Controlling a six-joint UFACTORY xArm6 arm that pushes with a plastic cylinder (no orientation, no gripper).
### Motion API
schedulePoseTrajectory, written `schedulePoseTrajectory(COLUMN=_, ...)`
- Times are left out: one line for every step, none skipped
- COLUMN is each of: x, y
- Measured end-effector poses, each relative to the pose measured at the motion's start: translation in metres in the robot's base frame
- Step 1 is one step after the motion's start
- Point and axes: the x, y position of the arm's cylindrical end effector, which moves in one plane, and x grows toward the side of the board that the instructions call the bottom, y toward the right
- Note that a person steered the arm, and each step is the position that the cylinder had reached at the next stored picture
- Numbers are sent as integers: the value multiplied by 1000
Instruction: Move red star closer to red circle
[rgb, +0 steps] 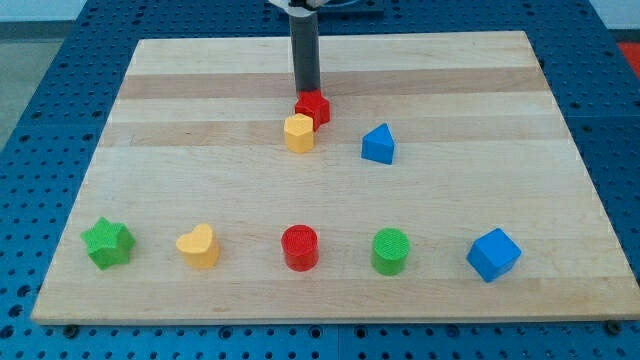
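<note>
The red star (314, 107) lies in the upper middle of the wooden board (180, 130), touching a yellow hexagon block (298, 132) just below and left of it. My tip (306, 92) stands right behind the red star, at its top edge and touching it. The red circle (299, 247) stands in the bottom row, well below the star and almost straight under the yellow hexagon.
A blue triangular block (378, 144) lies right of the star. The bottom row holds a green star (108, 243), a yellow heart (198, 246), a green circle (390, 250) and a blue cube (493, 254).
</note>
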Motion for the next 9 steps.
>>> schedulePoseTrajectory(x=19, y=0)
schedulePoseTrajectory(x=45, y=-1)
schedulePoseTrajectory(x=75, y=-5)
schedulePoseTrajectory(x=106, y=-9)
schedulePoseTrajectory(x=125, y=-9)
schedulePoseTrajectory(x=125, y=-9)
schedulePoseTrajectory(x=132, y=-3)
schedulePoseTrajectory(x=144, y=11)
schedulePoseTrajectory(x=157, y=32)
